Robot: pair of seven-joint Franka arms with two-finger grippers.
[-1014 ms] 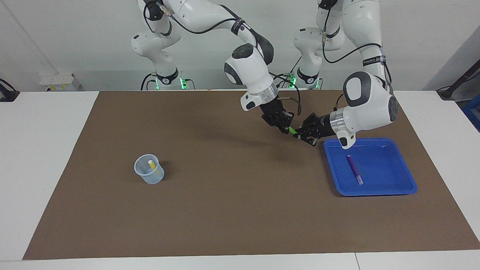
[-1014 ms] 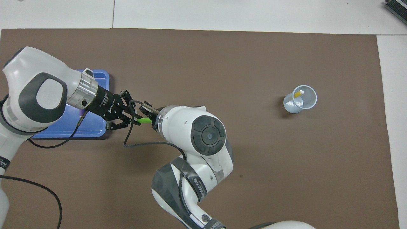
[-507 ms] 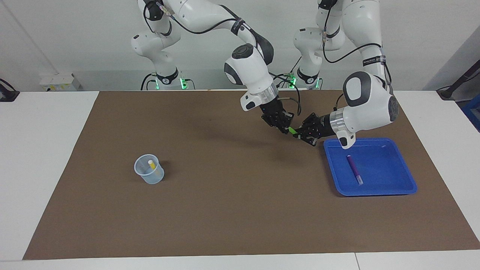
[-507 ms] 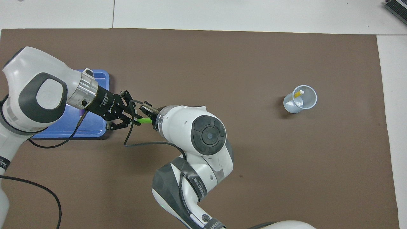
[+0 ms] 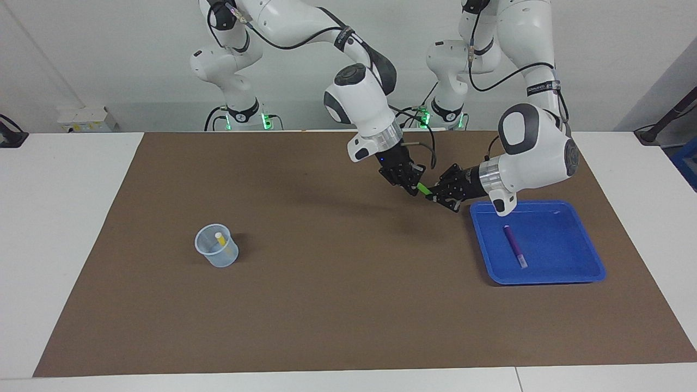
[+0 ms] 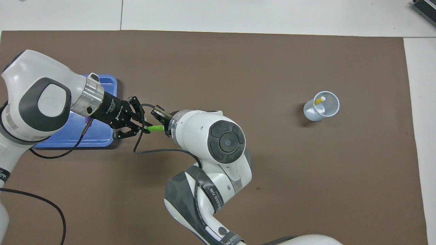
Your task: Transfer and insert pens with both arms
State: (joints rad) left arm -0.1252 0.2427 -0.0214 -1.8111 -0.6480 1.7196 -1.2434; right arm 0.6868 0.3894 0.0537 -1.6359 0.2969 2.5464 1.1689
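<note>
Left end effector point(image 5: 434, 193) point(image 6: 141, 125) clenched on one end of the green pen point(image 5: 422, 189) point(image 6: 154, 128), held in the air over the brown mat point(image 5: 326, 305) point(image 6: 238, 61) just beside the blue tray point(image 5: 591, 261) point(image 6: 102, 141). Right end effector point(image 5: 412, 184) point(image 6: 160, 119) clenched on the pen's other end, meeting the left one tip to tip; only a short green stretch of the pen shows between the two. The pen is clear of the surface point(image 5: 65, 228) point(image 6: 272, 17), roughly level, slightly tilted. The left arm point(image 5: 531, 149) point(image 6: 37, 102) comes in above the tray's edge nearer the robots; the right arm point(image 5: 359, 103) point(image 6: 218, 143) reaches across from its own side toward the left arm's end of the surface. Purple pen point(image 5: 514, 246) lies flat in the tray, pale end pointing away from the robots; in the overhead view it is mostly covered by the left wrist. Yellow pen point(image 5: 219, 238) point(image 6: 320, 100) stands slanted inside the clear cup point(image 5: 216, 246) point(image 6: 321, 105), which sits upright on the mat toward the right arm's end, well apart from the tray. The two arms' white bases with green lights point(image 5: 231, 81) stand at the robots' end.
</note>
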